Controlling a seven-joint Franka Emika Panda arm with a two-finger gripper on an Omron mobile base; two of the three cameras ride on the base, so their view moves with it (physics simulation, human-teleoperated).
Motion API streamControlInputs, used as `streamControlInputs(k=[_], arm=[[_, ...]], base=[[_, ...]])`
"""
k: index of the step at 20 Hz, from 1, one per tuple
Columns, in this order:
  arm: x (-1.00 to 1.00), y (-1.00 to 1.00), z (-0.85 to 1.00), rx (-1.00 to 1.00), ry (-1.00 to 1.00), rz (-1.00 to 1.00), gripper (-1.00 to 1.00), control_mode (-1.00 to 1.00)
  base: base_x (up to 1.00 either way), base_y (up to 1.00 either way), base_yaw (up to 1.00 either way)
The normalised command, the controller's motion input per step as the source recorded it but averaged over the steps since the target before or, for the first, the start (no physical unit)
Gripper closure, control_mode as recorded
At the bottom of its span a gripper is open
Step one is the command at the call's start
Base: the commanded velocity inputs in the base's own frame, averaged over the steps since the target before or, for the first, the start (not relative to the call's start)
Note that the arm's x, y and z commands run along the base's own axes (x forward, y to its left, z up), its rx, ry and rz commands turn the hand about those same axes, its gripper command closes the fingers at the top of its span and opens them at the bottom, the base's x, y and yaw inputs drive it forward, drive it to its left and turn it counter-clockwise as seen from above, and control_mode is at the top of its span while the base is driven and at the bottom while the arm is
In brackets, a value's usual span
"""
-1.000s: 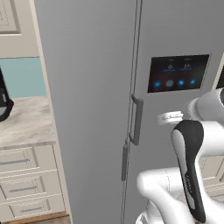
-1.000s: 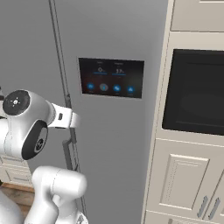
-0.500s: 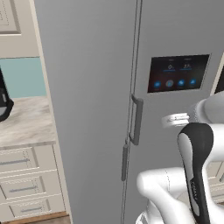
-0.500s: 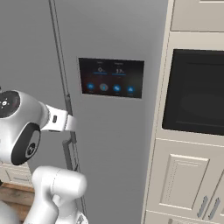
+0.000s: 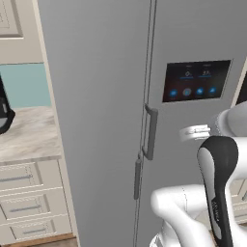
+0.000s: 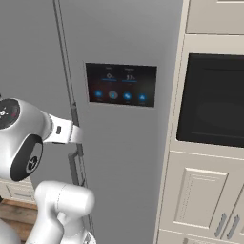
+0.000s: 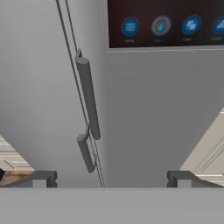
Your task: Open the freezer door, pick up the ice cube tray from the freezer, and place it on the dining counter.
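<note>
Side-by-side grey refrigerator seen from the mobile base, doors shut. The freezer door is the plain matte-grey panel on the left half of the appliance; it sits flush with its neighbour along a thin vertical seam, so the compartment behind it and anything stored there are hidden. Its handle is a short vertical grey bar low on the panel, just left of the seam. The touchscreen door on the right carries a black display with a row of blue icons, and has its own, higher bar handle just right of the seam. In the hand view the two bars appear one above the other, the freezer handle lower and to the left of the seam.

To the left of the refrigerator lies a veined marble worktop backed by a teal wall, over cream drawer fronts; a dark object at the picture's left edge is cut off and cannot be identified. To the right stands a cream cabinet column holding a black built-in oven, with a panelled cupboard door below it.

The gripper faces the refrigerator, jaws spread wide and empty; one dark fingertip shows at each lower corner of the hand view, apart from both handles.
</note>
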Motion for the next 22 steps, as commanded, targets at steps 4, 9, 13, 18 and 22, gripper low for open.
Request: streamControlInputs(k=[4, 9, 13, 18, 22], arm=[[0.0, 0.0, 0.0, 0.0, 0.0, 0.0, -1.0, 1.0], [0.0, 0.0, 0.0, 0.0, 0.0, 0.0, -1.0, 1.0], [0.0, 0.0, 0.0, 0.0, 0.0, 0.0, -1.0, 1.0], [0.0, 0.0, 0.0, 0.0, 0.0, 0.0, -1.0, 1.0], [0.0, 0.0, 0.0, 0.0, 0.0, 0.0, -1.0, 1.0]], base=[[0.0, -0.39, -0.01], [0.0, -0.54, -0.01], [0.0, -0.49, 0.0], [0.0, -0.23, 0.0], [0.0, -0.28, 0.0]])
